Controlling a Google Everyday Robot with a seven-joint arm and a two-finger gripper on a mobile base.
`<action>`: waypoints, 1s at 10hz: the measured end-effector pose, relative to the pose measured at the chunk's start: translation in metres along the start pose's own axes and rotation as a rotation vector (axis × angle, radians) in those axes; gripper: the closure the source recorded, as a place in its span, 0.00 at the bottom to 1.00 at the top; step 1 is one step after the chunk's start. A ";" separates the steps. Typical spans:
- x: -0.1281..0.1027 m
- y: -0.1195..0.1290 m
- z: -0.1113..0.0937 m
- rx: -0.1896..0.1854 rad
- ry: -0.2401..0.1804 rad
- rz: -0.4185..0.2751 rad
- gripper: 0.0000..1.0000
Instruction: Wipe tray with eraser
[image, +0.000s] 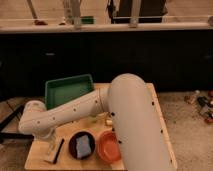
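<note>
The robot's thick white arm (125, 117) fills the near right of the scene, running from the near edge up to a rounded elbow and then stretching left and nearer across the wooden table (159, 117), so it hides much of the tabletop's middle. Beyond the table runs a dark counter front (100, 55) with a pale ledge above it. The tray (67, 90) sits at the far left part of the table, green and rectangular, its visible floor bare; the arm's forearm crosses in front of its near right corner. Nearer, right of centre, stands a round orange bowl (107, 145), and just left of it a dark round dish (81, 145) holds a blue sponge (83, 146). The gripper (50, 145) hangs below the arm's rounded wrist at the near left of the table; whether it is spread or pressed together cannot be told. The eraser (56, 151) lies at the near left edge, just below the gripper, its black strip showing as a slanted line.
</note>
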 end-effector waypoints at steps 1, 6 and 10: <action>0.001 0.000 0.002 0.001 0.003 0.001 0.69; -0.008 -0.011 -0.012 -0.014 0.022 -0.050 0.24; -0.008 -0.010 -0.013 -0.018 0.019 -0.059 0.23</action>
